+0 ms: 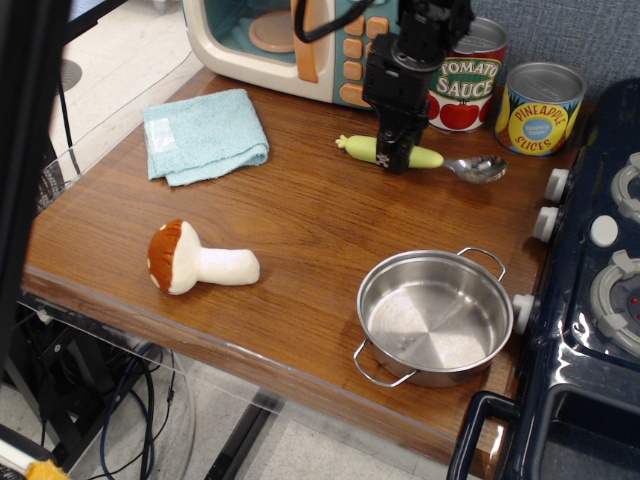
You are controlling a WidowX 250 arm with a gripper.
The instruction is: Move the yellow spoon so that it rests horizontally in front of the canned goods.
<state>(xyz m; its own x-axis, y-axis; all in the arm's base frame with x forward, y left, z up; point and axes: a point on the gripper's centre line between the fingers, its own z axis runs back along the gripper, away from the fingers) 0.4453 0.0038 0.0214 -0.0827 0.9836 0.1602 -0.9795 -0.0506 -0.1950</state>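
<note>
The yellow spoon (362, 148) lies almost level across the table, its pale yellow-green handle to the left and its silver bowl (478, 168) to the right. My black gripper (397, 152) is shut on the middle of the handle, low at the table surface. Whether the spoon touches the wood I cannot tell. The canned goods stand just behind: the red-and-green Tomato Sauce can (465, 82), partly hidden by my arm, and the yellow-and-blue Pineapple Slices can (539, 108).
A toy microwave (290, 40) stands at the back. A light blue cloth (203, 135) lies at the left. A plush mushroom (198, 259) lies near the front edge. A steel two-handled pot (436, 317) sits front right, next to a dark blue toy stove (600, 290).
</note>
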